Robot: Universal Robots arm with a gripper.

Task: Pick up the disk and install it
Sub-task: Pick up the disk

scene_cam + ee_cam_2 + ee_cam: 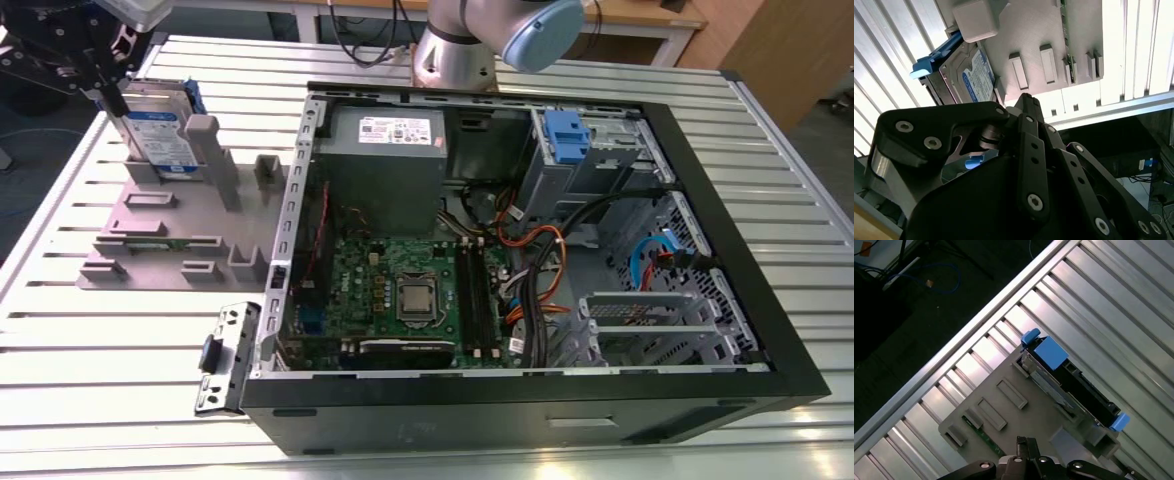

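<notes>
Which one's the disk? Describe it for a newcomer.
On the exterior view's left of the open computer case lies a grey fixture plate. The disk stands on edge at its far end: silver, white-and-blue label, blue bracket, unlike the plate's grey blocks.

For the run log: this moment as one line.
silver metal hard drive in blue plastic bracket: upright in grey plastic holder | black gripper: beside drive, not holding it | install: not done

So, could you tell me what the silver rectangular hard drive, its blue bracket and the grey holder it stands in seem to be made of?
Silver rectangular hard drive: bare metal, dull sheen, with a glossy paper-like label.
Blue bracket: likely moulded plastic, uniform matte colour.
Grey holder: probably plastic, perhaps printed; flat matte grey, blocky shapes.
</notes>
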